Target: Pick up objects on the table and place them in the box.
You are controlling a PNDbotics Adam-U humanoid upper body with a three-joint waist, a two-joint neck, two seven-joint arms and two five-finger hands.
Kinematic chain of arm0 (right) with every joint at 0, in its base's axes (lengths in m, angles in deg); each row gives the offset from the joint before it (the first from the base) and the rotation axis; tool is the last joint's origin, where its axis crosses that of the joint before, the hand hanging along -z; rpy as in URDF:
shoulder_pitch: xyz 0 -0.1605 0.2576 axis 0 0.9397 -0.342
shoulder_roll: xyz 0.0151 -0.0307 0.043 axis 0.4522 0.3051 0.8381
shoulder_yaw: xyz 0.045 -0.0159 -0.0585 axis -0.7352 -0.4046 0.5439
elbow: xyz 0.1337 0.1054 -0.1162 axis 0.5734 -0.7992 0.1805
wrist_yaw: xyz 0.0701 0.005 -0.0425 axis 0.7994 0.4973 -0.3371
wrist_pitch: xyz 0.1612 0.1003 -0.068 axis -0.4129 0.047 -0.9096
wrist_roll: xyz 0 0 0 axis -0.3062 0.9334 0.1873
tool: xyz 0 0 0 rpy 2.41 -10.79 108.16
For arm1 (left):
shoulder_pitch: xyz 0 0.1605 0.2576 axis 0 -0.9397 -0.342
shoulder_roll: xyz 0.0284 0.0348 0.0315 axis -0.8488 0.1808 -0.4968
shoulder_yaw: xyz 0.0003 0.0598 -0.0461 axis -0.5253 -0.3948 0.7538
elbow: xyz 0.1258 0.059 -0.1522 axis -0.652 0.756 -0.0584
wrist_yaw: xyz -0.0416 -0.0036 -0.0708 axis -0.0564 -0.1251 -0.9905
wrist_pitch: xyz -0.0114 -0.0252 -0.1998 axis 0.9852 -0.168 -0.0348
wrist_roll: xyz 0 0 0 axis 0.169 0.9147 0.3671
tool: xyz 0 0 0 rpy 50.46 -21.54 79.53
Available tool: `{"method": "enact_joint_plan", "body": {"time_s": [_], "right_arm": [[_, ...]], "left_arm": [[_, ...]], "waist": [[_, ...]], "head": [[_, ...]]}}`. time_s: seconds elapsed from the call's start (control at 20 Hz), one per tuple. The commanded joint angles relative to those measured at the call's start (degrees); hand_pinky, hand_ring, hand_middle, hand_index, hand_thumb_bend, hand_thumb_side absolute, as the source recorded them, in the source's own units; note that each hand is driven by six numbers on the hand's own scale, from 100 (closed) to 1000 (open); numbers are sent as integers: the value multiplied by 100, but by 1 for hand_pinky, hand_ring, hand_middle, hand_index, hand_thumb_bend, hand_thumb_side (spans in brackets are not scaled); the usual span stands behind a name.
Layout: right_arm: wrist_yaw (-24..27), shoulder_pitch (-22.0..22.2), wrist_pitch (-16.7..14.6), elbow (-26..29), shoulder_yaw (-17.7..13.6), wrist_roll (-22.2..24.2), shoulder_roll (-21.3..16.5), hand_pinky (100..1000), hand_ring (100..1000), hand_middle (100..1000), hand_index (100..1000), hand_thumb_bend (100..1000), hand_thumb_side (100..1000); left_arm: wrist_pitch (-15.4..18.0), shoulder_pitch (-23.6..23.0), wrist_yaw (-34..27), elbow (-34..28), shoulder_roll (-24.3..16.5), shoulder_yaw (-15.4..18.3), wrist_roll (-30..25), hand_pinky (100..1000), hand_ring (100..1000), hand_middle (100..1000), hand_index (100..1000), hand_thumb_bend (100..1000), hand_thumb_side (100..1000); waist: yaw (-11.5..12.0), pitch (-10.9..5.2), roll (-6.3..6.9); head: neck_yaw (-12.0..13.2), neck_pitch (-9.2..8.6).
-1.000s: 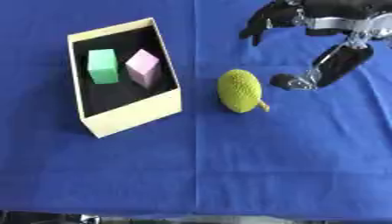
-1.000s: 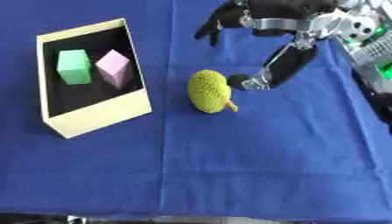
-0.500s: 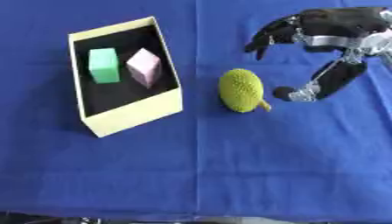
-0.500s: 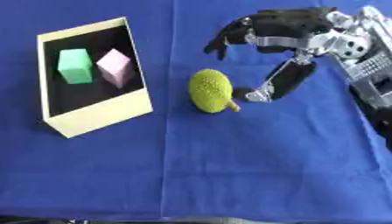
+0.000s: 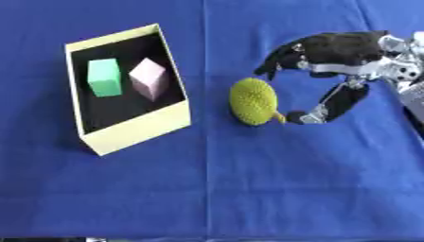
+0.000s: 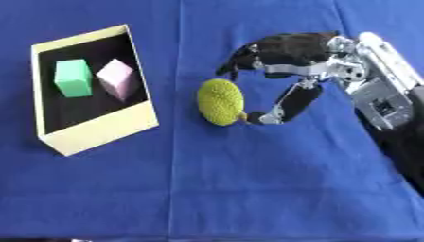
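Observation:
A yellow-green bumpy fruit [image 5: 253,100] with a short stem lies on the blue cloth just right of the box. My right hand [image 5: 333,52] hangs over its right side, open, fingers spread above the fruit's top and the thumb [image 5: 330,105] low beside the stem, close to touching it. The cream box [image 5: 136,132] with a black inside stands left of centre. Inside it lie a green block [image 5: 104,77] and a pink block [image 5: 149,78]. My left hand shows in no view.
The blue cloth [image 5: 248,189] covers the whole table. My right forearm [image 6: 387,99] comes in from the right edge.
My right hand has moved left and down towards the fruit, and its thumb now sits by the stem. The fruit and the box have kept their places.

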Motion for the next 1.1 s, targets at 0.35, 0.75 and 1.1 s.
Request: {"method": "enact_joint_plan", "body": {"time_s": [0.35,0.75,1.1], "right_arm": [[-398,-57,177,-94,-2,-355,101,877,914,727,961,307,313],[-1215,-164,369,-443,104,-754,376,879,915,747,980,382,291],[-1903,-288,167,-1088,217,-890,641,877,914,744,976,370,321]], "left_arm": [[-13,52,-49,-98,-17,4,-49,710,827,756,819,214,625],[-24,63,-86,-98,18,-17,-83,709,829,757,819,209,630],[-28,74,-130,-98,52,-33,-123,708,830,758,818,203,635]], "waist": [[15,-88,21],[48,-54,43],[54,-19,68]], "head": [[4,-133],[-6,-180],[-37,-226]]}}
